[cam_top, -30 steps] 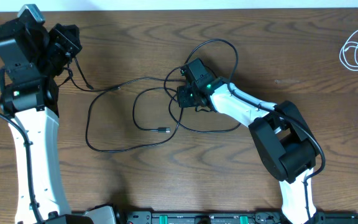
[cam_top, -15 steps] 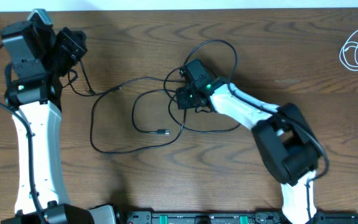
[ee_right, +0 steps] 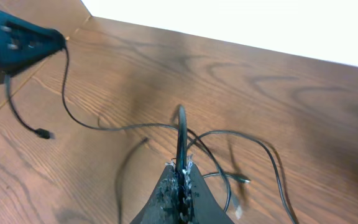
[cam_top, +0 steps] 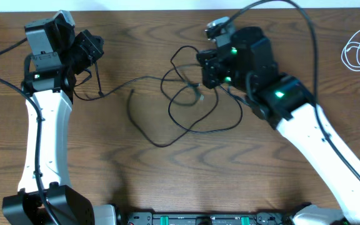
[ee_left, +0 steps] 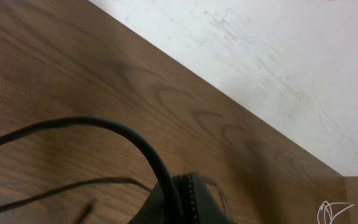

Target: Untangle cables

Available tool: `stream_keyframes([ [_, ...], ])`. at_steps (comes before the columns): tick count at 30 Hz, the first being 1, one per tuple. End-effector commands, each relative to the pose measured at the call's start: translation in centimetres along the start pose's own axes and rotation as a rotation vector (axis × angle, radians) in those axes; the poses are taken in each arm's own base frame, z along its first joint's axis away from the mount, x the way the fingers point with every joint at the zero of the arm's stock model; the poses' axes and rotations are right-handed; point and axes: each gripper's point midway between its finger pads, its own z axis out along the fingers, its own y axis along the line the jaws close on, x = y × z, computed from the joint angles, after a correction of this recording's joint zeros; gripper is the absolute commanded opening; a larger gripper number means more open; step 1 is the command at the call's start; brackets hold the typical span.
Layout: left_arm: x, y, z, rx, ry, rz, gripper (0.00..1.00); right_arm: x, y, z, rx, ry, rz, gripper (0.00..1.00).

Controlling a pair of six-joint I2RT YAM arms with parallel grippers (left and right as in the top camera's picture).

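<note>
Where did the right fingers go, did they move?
Yes. The right fingers, shut on the black cable, moved toward the table's far edge.

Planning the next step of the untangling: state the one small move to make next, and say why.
Probably draw the right gripper a little rightward, away from the left gripper. Both are shut on the thin black cable, and its loops between them cross over the brown wooden table, so gentle tension should open them.
</note>
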Motion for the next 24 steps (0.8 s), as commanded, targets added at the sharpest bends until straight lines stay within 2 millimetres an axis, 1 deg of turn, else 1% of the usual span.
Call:
stream_keyframes([
  [1,-0.6,-0.2,0.0,0.000,-0.012,0.028,0.07,-0.5,-0.1,-1.4,0.004,-0.010,-0.038,0.01],
  [7,-0.4,0.3,0.5,-0.014,-0.004,0.051,0.07,0.1,-0.1,-3.4,0.016,0.022,-0.030,0.01],
  [9,-0.3,0.5,0.8,-0.018,0.003,0.057,0.07,-0.2,-0.1,-4.2,0.021,0.024,-0.026,0.01],
  [11,-0.1,0.8,1.1,-0.022,0.011,0.053,0.07,-0.8,0.2,-5.5,0.022,0.027,-0.025,0.01],
  [15,-0.2,1.8,1.7,-0.062,0.008,0.046,0.08,-2.6,1.2,-8.6,0.022,0.025,-0.027,0.01],
  [19,0.0,2.4,2.2,-0.078,0.017,0.040,0.08,-5.3,2.4,-13.0,0.023,-0.015,-0.058,0.01],
  [20,0.0,2.5,2.3,-0.083,0.016,0.040,0.08,-5.8,2.5,-13.7,0.031,-0.026,-0.060,0.01],
  [21,0.0,2.7,2.3,-0.092,0.014,0.039,0.08,-6.8,2.4,-15.3,0.060,-0.056,-0.062,0.01],
  [24,0.0,2.8,2.4,-0.093,0.015,0.039,0.08,-8.7,1.8,-18.0,0.122,-0.118,-0.063,0.01],
])
